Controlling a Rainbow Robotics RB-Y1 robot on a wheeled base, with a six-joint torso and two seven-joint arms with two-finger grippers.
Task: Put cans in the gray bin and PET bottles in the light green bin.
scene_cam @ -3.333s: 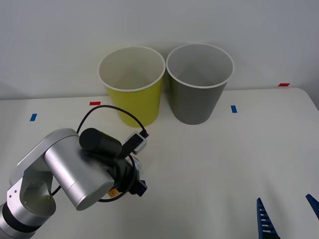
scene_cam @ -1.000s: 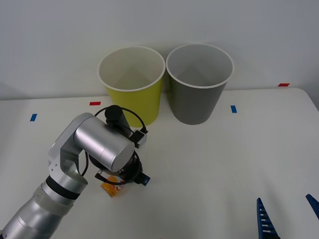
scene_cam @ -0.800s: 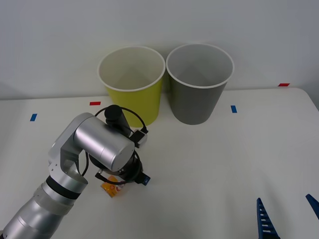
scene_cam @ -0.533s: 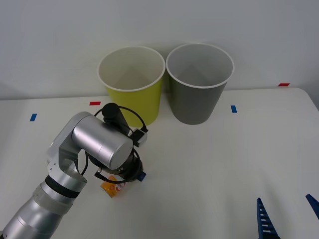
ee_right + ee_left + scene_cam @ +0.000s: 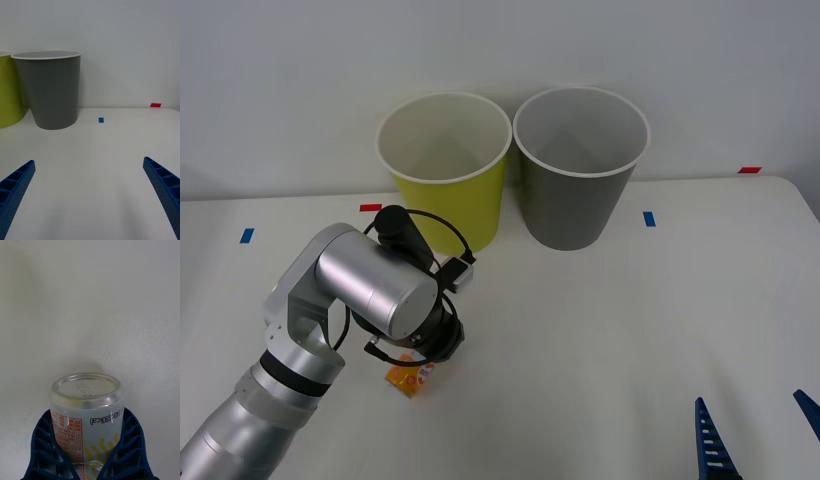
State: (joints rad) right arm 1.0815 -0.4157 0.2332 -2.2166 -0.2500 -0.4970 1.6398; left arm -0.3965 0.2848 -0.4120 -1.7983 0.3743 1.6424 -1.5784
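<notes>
Left arm has swung leftward, left tool pinching small white-and-orange aluminium can; shallow grip risks slipping during lift.

I note a white-silver can with red-orange print, blue ribbed fingers, a yellow-green bin, a dark gray bin.

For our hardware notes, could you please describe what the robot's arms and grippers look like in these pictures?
The left arm is built of thick brushed-silver cylindrical links with black joint rings, a black wrist unit and a looping black cable running to a small white connector. The left gripper has blue ribbed fingers. The right gripper has the same blue, ribbed, tapering fingers.
</notes>
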